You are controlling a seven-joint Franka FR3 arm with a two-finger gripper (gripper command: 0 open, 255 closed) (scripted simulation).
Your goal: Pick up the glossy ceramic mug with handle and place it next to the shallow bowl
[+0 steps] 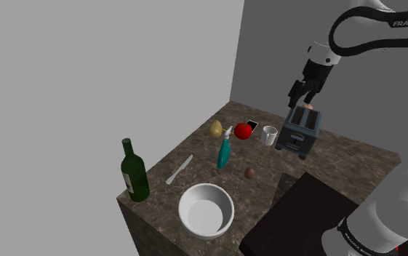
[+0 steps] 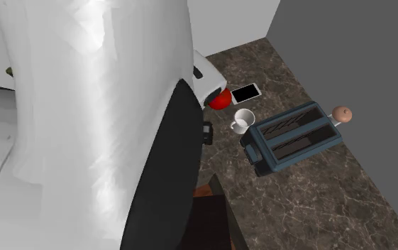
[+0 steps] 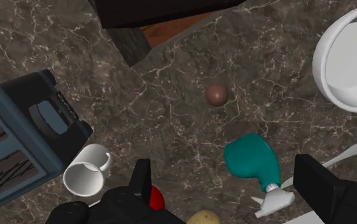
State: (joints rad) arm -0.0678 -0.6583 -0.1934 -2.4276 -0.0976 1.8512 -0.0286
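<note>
The white mug with a handle point(image 1: 270, 134) stands upright on the dark marble counter, close beside the blue-grey toaster point(image 1: 302, 131). It also shows as the mug point(image 2: 243, 121) and the mug point(image 3: 86, 176). The white shallow bowl point(image 1: 206, 209) sits near the counter's front edge; its rim appears as the bowl point(image 3: 352, 57). My gripper point(image 1: 302, 100) hangs open well above the counter, holding nothing. In the wrist view the gripper point(image 3: 224, 177) has its fingers point(image 3: 142, 184) wide apart, with the mug off to one side.
Between mug and bowl lie a teal spray bottle point(image 1: 225, 151), a red apple point(image 1: 244, 130), a potato point(image 1: 216, 129), a small brown ball point(image 1: 250, 172) and a knife point(image 1: 180, 169). A green bottle point(image 1: 133, 172) stands at the shoulder view's left corner. A phone point(image 2: 247, 92) lies by the wall.
</note>
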